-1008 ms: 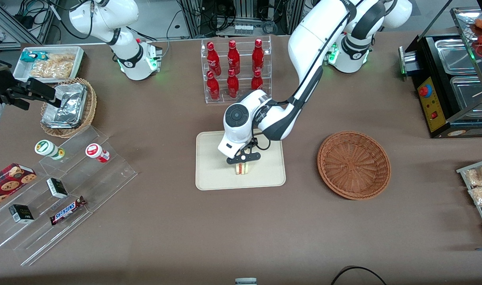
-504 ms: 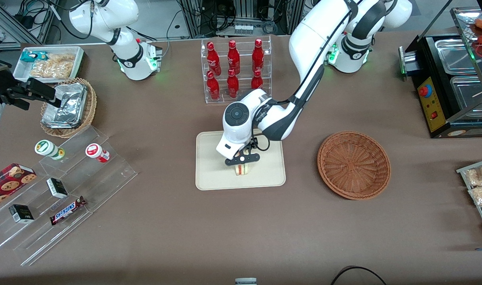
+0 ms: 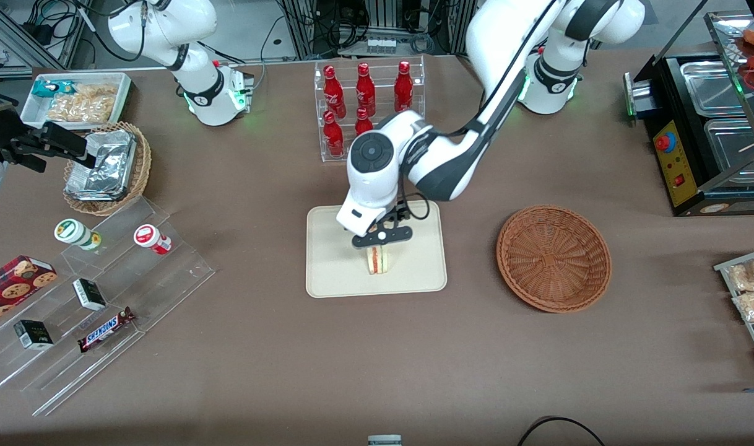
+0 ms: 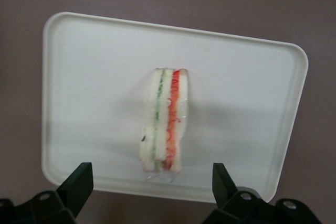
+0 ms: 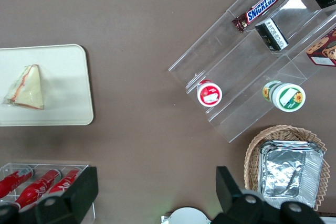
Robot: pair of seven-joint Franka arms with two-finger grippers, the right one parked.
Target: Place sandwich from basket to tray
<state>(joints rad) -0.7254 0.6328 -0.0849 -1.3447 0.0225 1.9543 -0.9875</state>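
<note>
Here, layered sandwich (image 4: pixel 164 121) below end effector (image 4: pixel 149 192).

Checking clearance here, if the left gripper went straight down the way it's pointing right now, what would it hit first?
Most likely the sandwich. The left gripper hangs open above it, pointing down at the tray, fingers apart and clear of the bread. The tray surface comes next. Exact height above is hard to judge.

We log one sandwich (image 4: pixel 165 121) standing on its edge on the tray (image 4: pixel 79 77), green and red filling showing, with our gripper (image 4: pixel 149 192) above it, fingers (image 4: pixel 79 182) spread wide apart.
</note>
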